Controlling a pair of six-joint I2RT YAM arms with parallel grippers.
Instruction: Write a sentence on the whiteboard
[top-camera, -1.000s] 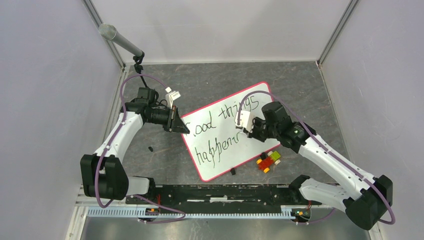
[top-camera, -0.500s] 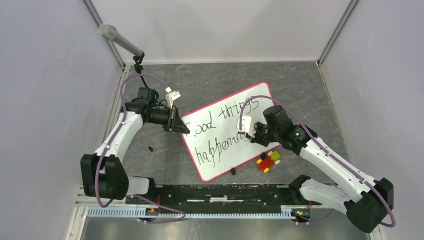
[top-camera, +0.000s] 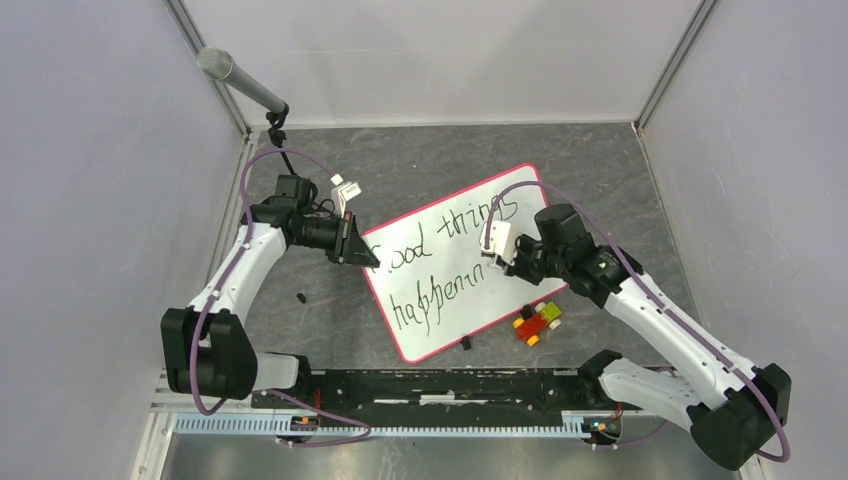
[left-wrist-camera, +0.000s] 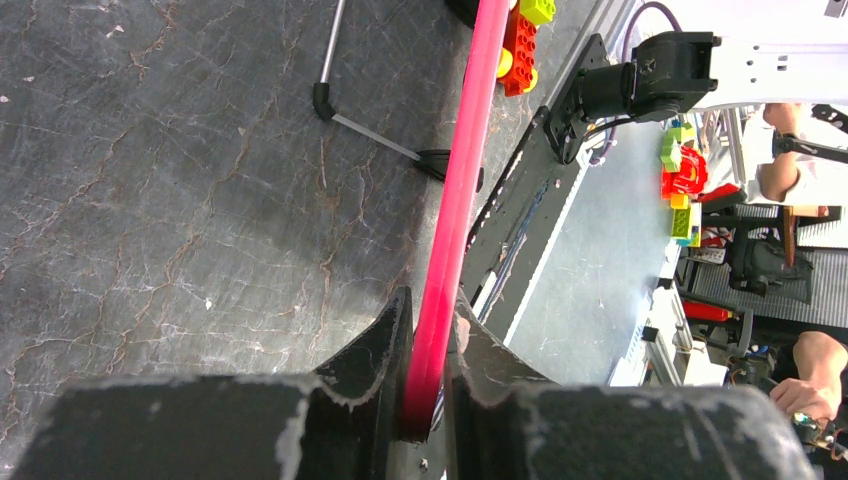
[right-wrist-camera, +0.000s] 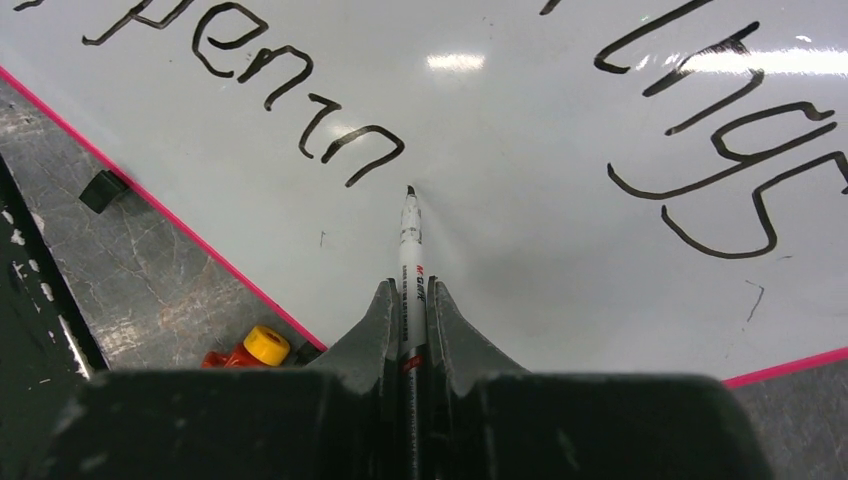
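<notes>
The whiteboard (top-camera: 445, 335) stands propped up slanted over the dark table, white with a red-pink rim (left-wrist-camera: 460, 180). The sentence (top-camera: 450, 232) reads "Good things" above "happenin" (right-wrist-camera: 300, 110) in black cursive. My left gripper (top-camera: 362, 252) (left-wrist-camera: 428, 305) is shut on the board's left edge, with the rim pinched between its jaws. My right gripper (top-camera: 500, 262) (right-wrist-camera: 408, 285) is shut on a white marker (right-wrist-camera: 409, 250). The marker's black tip rests on the board just right of the last "n".
A cluster of red, yellow and green toy bricks (top-camera: 538, 322) (right-wrist-camera: 250, 348) sits beside the board's lower right edge. A small black foot of the board's stand shows at the board's near edge, another black bit (top-camera: 301, 297) to its left. A microphone (top-camera: 240, 85) stands at the back left.
My right gripper moved slightly right along the lower line with the marker, and the last "n" of "happenin" got its final stroke. The left arm and the board stayed still.
</notes>
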